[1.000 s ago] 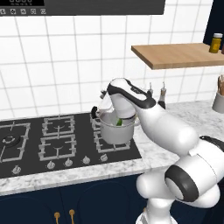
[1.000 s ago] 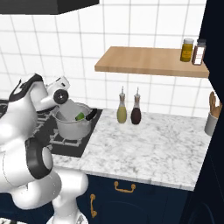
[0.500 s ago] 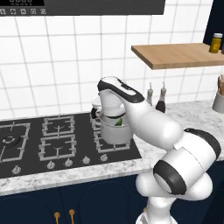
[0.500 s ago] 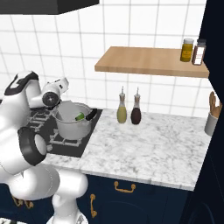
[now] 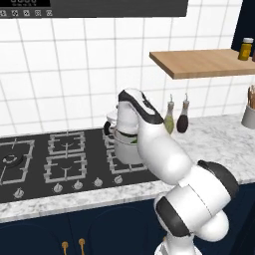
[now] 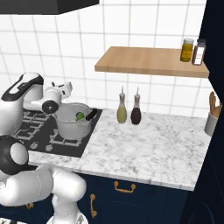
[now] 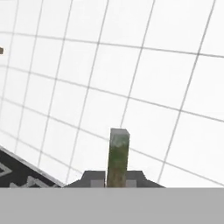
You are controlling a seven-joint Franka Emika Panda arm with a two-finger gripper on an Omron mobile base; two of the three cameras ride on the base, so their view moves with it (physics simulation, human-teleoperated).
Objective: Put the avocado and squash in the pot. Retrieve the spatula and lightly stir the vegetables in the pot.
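Pot (image 6: 73, 122) sits on the right-hand front burner of the black hob (image 5: 55, 159), close to the hob's right edge and next to the marble worktop (image 6: 148, 144); steel body, flared rim, one black side handle pointing toward the worktop in the right base view. Avocado (image 6: 80, 116) is inside the pot, a small green lump against the far wall, below the rim; in the left base view the arm covers most of the pot (image 5: 125, 149), only a sliver of green shows at the rim.

Pincer (image 6: 66, 86) hangs above the pot's rear-left rim, hand turned roughly level and pointing at the tiled wall (image 7: 131, 65); a thin upright greenish-grey shape shows at the fingers in the hand view; cannot tell what the shape is, or whether the fingers hold anything. A strip of the hob shows at the lower left of the hand view.

On the worktop right of the hob: two bottles side by side against the wall, an olive-coloured one (image 6: 122, 112) and a dark one (image 6: 136, 113), close but apart; a utensil holder (image 6: 212, 120) at far right. Wooden shelf (image 6: 148, 61) above carries two jars (image 6: 192, 50) at its right end.
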